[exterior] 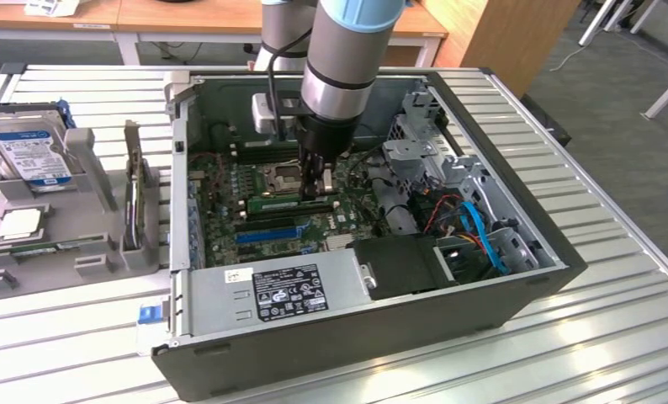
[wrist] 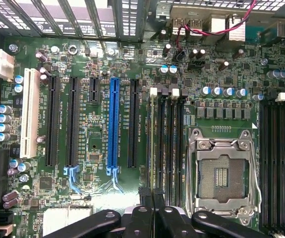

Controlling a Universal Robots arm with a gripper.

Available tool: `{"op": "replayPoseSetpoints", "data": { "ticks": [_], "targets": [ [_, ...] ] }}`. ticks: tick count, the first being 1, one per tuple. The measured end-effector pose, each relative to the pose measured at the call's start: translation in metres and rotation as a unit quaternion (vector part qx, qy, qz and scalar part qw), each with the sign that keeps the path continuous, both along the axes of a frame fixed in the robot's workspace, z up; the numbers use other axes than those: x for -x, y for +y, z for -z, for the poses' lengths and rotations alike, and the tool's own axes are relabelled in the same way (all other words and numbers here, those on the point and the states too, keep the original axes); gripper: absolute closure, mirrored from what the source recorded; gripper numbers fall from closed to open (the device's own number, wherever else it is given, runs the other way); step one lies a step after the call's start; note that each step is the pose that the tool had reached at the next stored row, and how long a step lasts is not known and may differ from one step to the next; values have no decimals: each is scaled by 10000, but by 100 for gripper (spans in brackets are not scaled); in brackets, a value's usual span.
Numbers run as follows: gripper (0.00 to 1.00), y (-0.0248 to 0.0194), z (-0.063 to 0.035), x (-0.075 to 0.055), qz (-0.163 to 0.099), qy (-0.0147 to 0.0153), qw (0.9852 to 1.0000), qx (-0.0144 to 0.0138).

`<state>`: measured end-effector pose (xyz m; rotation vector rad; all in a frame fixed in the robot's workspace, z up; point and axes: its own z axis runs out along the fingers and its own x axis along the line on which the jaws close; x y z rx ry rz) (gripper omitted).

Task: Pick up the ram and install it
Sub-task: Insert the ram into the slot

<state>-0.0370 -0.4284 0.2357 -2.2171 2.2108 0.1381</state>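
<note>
One long narrow green ram stick (exterior: 287,203) | frame centre, lengthwise along black memory slots (wrist: 174,139) | fingers (wrist: 144,201) clamped on it

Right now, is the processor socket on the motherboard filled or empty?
Empty. The processor socket shows its bare contact field inside the metal frame, with no chip seated in it.

In the exterior view the arm (exterior: 340,59), cut off by the upper edge, hides the middle of the board (exterior: 227,181), and the gripper (exterior: 320,187) covers part of the ram (exterior: 273,203). We cannot read the small print on the drive (exterior: 25,151) at the exterior view's left.
</note>
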Motion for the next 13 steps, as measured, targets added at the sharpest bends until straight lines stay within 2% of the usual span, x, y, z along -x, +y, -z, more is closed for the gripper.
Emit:
{"op": "replayPoseSetpoints", "data": {
  "ticks": [13],
  "targets": [
    [88, 8, 39, -2, 0, -1, 10000, -2]
  ]
}}
